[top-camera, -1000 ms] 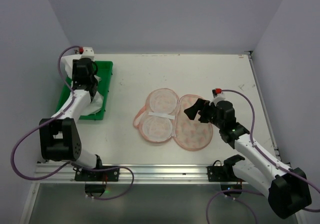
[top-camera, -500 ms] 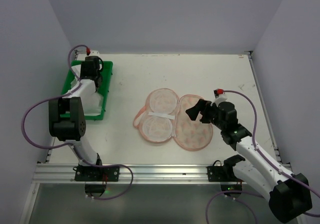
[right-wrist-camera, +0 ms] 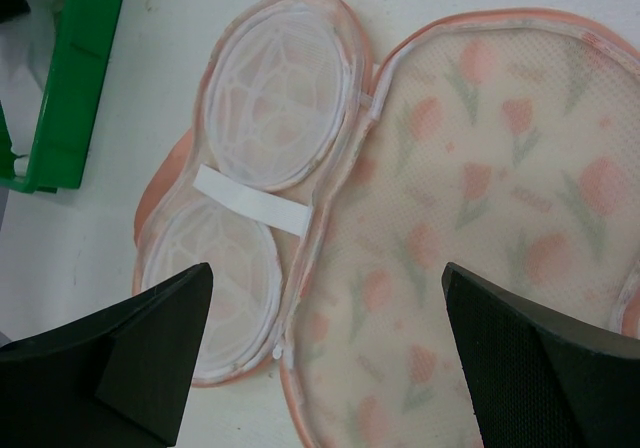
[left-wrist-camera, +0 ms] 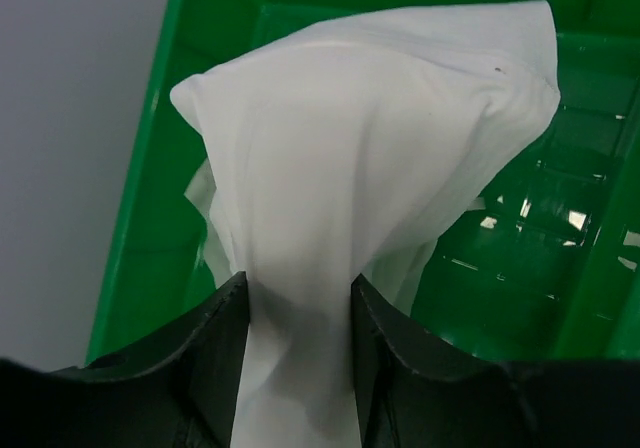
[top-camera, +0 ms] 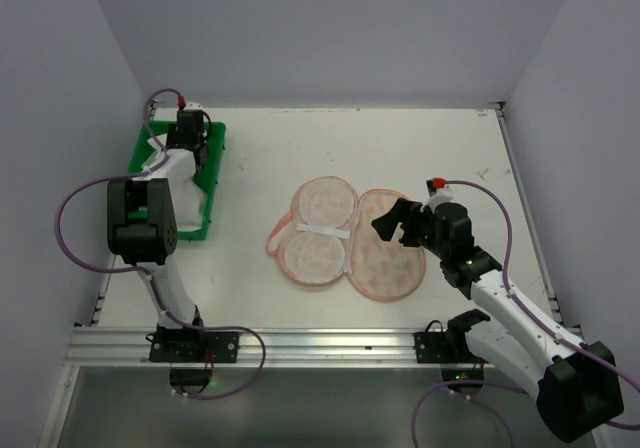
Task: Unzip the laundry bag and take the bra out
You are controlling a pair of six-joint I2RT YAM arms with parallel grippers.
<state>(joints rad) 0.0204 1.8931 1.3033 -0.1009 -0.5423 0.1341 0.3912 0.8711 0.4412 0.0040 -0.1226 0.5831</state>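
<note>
Left gripper [left-wrist-camera: 298,290] over the green tray [left-wrist-camera: 140,228] at the desk's [top-camera: 420,148] far left. Its jaws are clamped on a bunch of white cloth, the bra [left-wrist-camera: 370,138], which hangs down into the tray.

Bag [right-wrist-camera: 470,198] lies mid-desk, unzipped and folded open flat, the printed half to the right and the white-ringed half to the left.

Right gripper [right-wrist-camera: 325,273] hovers above the bag, jaws wide apart, holding nothing.

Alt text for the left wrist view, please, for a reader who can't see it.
The left gripper has its black fingers shut on a bunched piece of white fabric that spreads out over the inside of a green tray. The tray's walls and glossy floor fill most of the rest of the view.
</note>
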